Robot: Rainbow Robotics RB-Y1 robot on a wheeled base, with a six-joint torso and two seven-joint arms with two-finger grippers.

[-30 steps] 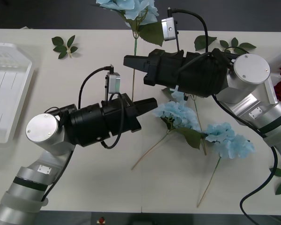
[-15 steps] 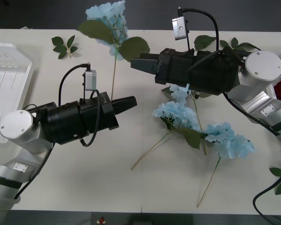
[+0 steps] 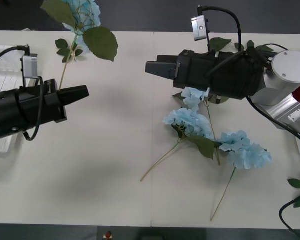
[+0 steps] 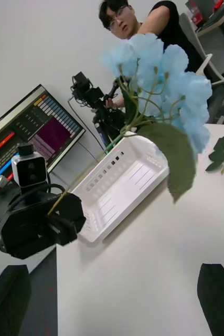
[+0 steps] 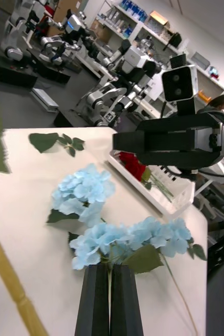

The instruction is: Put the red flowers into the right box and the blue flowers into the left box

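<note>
From the front camera I have the left gripper (image 3: 84,91) at the table's left side with its black fingers pressed together on the thin stem of a fluffy pale sky-blue hydrangea head (image 3: 84,11) that stands above the far edge. My left wrist camera confirms the two fingers (image 5: 97,298) meeting with no gap. The right wrist camera gives me what the front cannot: the white perforated plastic tray, the left box (image 4: 123,187), lies just behind the left gripper (image 4: 70,212), with the held bloom (image 4: 161,73) high over its near rim. My right gripper (image 3: 151,67) hovers over the table's middle, fingers spread and carrying nothing. Three more blue hydrangea heads (image 3: 191,120) lie crossed beneath the right arm. In the left wrist camera, deep-red roses (image 5: 132,163) sit in the white tray, the right box (image 5: 167,197), at the table's right edge. Open tabletop (image 3: 105,165) stretches between the grippers.
</note>
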